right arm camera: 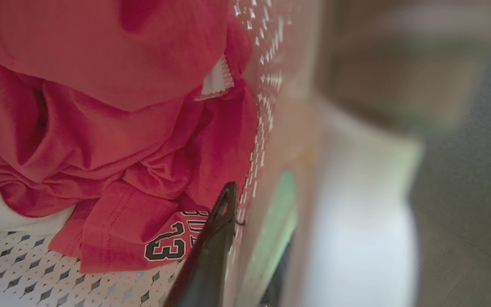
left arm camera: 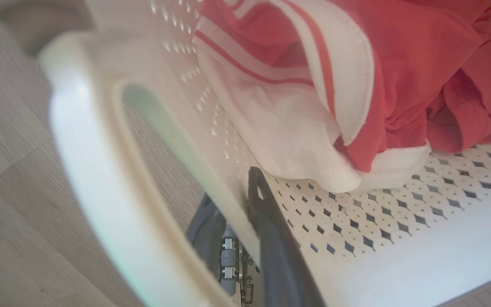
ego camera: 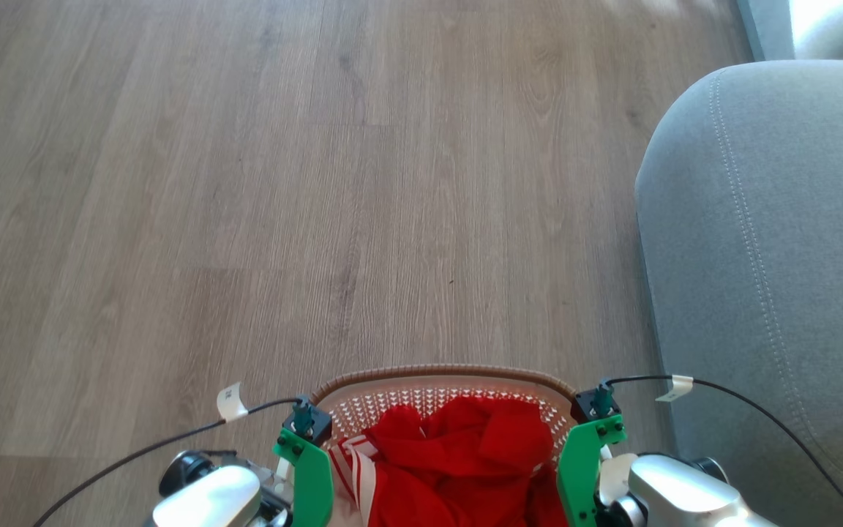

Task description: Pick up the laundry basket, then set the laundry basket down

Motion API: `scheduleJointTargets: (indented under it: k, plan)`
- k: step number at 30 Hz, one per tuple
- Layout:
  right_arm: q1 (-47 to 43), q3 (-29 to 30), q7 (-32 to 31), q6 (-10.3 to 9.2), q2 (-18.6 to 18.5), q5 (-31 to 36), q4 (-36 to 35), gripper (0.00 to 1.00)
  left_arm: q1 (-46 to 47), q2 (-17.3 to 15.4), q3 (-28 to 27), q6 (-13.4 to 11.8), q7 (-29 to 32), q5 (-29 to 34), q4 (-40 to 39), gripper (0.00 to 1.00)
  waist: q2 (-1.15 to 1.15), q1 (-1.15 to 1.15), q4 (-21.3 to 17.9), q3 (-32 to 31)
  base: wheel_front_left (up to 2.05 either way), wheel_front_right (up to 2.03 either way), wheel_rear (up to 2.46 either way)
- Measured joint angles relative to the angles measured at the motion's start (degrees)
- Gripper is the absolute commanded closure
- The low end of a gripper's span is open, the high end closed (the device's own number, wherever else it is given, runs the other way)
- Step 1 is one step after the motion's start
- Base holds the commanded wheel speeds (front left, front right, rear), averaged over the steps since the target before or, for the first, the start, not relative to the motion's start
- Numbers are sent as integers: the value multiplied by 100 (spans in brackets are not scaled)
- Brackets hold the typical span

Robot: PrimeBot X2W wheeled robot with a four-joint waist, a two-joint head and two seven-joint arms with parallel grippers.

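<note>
The laundry basket (ego camera: 440,378) sits at the bottom middle of the head view, cream-white with a brown woven rim and red and white clothes (ego camera: 465,454) inside. My left gripper (left arm camera: 235,209) is shut on its left wall, one dark finger (left arm camera: 267,221) inside and the other outside, just by the white side handle (left arm camera: 88,170). On the opposite wall my right gripper (right arm camera: 256,221) is shut the same way, its inner finger (right arm camera: 215,238) against a red shirt (right arm camera: 113,140) printed with 33. Both green wrist brackets (ego camera: 308,468) flank the basket.
A grey sofa arm (ego camera: 773,256) stands close on the right, beside the basket's right side. Wooden floor (ego camera: 319,183) stretches ahead and to the left. Thin black cables (ego camera: 136,454) with white tags trail out from both wrists.
</note>
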State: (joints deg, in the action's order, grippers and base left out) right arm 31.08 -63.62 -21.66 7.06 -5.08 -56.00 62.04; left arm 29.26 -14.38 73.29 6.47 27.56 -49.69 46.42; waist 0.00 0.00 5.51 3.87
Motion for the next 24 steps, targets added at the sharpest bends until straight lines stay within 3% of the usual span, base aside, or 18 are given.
scheduleJointTargets:
  k: [24]
  plan:
    - [2,-133,15,-1,2,-104,0,100,0,-25,4,-54,60,-31,-60,100,0,0,-8,20,0,0,0]
